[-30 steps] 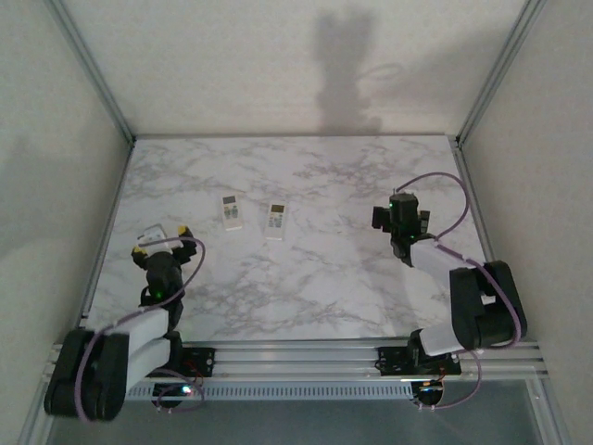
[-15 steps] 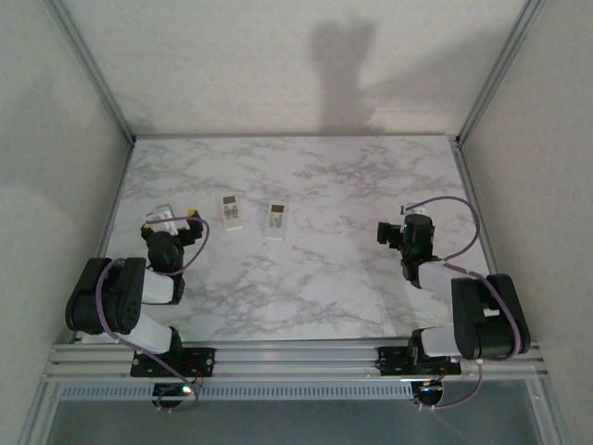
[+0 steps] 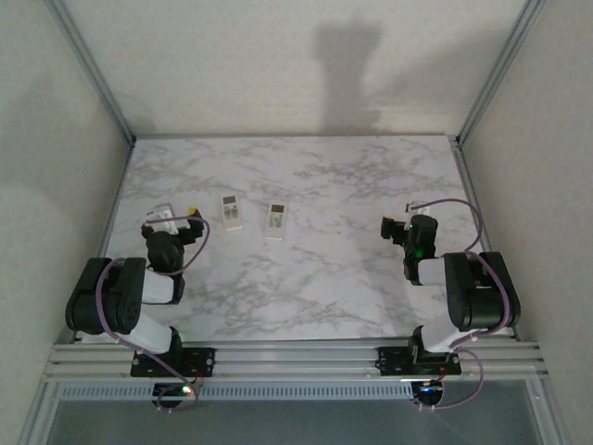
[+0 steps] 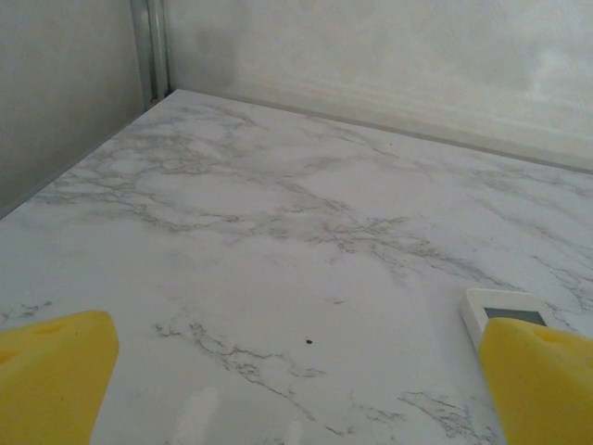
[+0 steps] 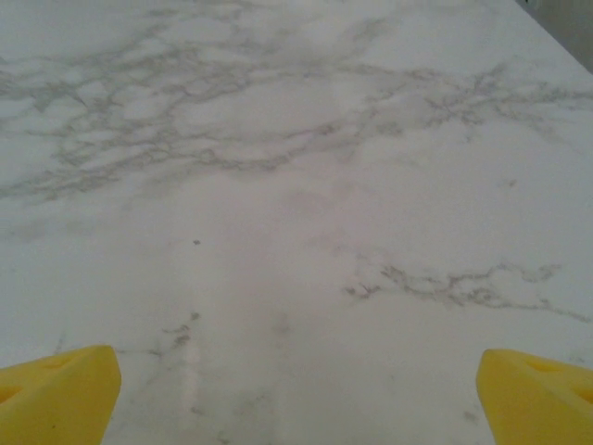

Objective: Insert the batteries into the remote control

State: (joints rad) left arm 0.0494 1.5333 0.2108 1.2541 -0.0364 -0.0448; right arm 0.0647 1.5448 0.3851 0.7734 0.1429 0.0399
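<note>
Two small white remote controls lie face up on the marble table, one (image 3: 232,211) left of the other (image 3: 275,220), each with a grey display window. The left one's corner (image 4: 505,308) pokes out behind a yellow fingertip (image 4: 542,380) in the left wrist view. My left gripper (image 3: 176,219) (image 4: 296,371) is raised well above the table, just left of that remote, open and empty. At the right side of the table my right gripper (image 3: 410,225) (image 5: 296,380) is open over bare marble. The batteries are out of view.
Grey walls and aluminium frame posts (image 3: 93,69) close the table in on three sides. Both arms are folded back near their bases along the front rail (image 3: 296,357). A tiny dark speck (image 4: 307,342) marks the marble ahead of the left gripper.
The left arm folded back a second ago and has since stayed put. The right arm has drawn back and lowered, its gripper shifting slightly right. Both grippers stayed open.
</note>
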